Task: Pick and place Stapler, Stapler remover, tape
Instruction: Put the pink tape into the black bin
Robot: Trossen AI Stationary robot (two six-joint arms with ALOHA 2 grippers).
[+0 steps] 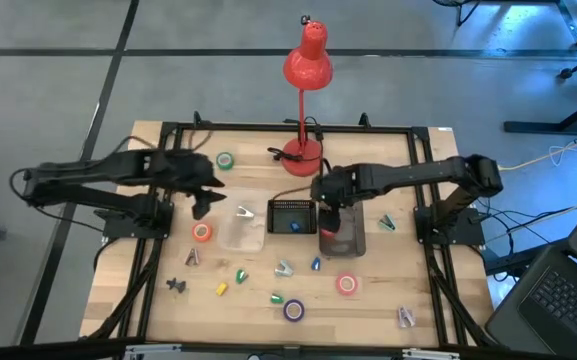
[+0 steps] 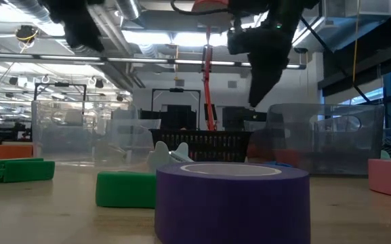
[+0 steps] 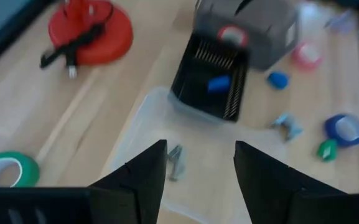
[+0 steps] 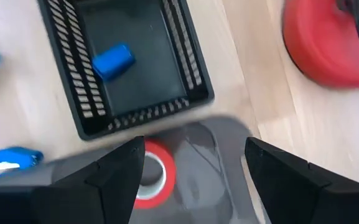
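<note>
The right gripper (image 4: 191, 165) hangs spread and empty over the grey bin (image 1: 344, 238), where a red tape roll (image 4: 154, 174) lies: a drop apparently done. The left gripper (image 3: 198, 168), also parted, hovers above the clear tray (image 1: 238, 228). Next comes another pick: four tape rolls (image 1: 225, 160) show loose on the surface (image 1: 368, 300).

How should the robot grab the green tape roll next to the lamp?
The green tape lies flat beside the lamp base, hollow centre up. Probably best to come straight down and pinch one side of the ring, one finger in the hole, one outside. The left gripper, open, is closest. The right gripper hovers over the grey bin.
</note>
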